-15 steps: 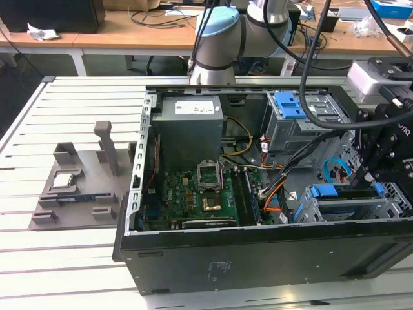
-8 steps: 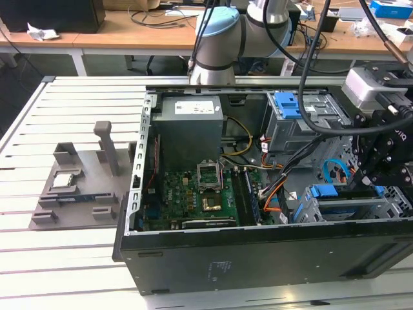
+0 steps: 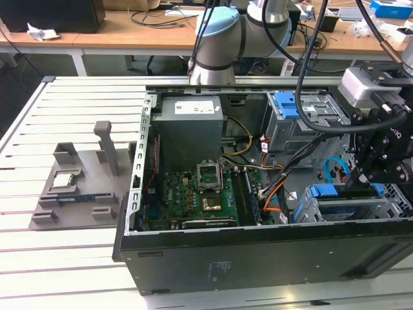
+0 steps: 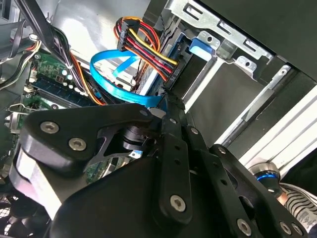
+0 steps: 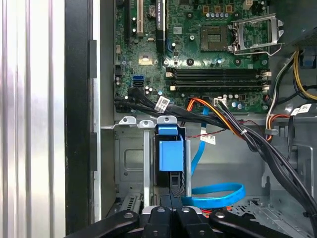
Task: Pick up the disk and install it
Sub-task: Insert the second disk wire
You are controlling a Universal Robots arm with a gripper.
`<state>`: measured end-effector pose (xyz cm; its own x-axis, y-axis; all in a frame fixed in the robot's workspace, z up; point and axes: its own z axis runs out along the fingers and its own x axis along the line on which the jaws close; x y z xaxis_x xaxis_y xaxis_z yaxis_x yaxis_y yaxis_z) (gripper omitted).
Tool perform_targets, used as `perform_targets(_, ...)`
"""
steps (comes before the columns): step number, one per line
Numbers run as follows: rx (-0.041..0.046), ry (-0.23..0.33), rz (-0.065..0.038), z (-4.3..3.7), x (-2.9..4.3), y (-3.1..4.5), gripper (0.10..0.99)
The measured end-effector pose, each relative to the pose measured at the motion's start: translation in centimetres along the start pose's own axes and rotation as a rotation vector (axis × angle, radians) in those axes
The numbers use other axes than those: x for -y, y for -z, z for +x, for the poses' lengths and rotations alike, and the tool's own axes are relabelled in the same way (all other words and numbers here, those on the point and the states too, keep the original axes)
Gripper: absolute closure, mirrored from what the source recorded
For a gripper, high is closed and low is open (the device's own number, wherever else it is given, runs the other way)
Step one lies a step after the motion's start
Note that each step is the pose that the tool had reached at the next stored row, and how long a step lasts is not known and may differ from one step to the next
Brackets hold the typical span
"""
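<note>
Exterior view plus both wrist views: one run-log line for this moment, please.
claw: shut, tips at blue-framed dark hard disk | disk: standing in grey metal drive cage of open black computer case | blue flat cable: loose beside

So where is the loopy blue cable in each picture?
Exterior view: the blue cable curls inside the case, toward the exterior view's right.
Second wrist view: the blue cable loops beside the red-and-yellow wire bundle.
First wrist view: the blue cable lies looped on the case floor.
Shared landmark: the green motherboard.
</note>
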<state>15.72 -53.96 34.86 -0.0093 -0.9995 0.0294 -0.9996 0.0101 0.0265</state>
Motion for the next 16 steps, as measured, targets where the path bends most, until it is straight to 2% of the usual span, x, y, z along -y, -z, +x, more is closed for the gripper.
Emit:
perform_targets(2, 0.0001, 0.0, 0.001, 0.01, -0.01, 0.47, 0.984)
perform_targets(5, 0.0001, 0.0, 0.002, 0.02, -0.05, 1.74, 0.984)
perform_targets(14, 0.0001, 0.0, 0.002, 0.02, -0.06, 1.91, 0.976)
perform_targets(16, 0.0002, 0.0, 0.002, 0.02, -0.06, 1.91, 0.851)
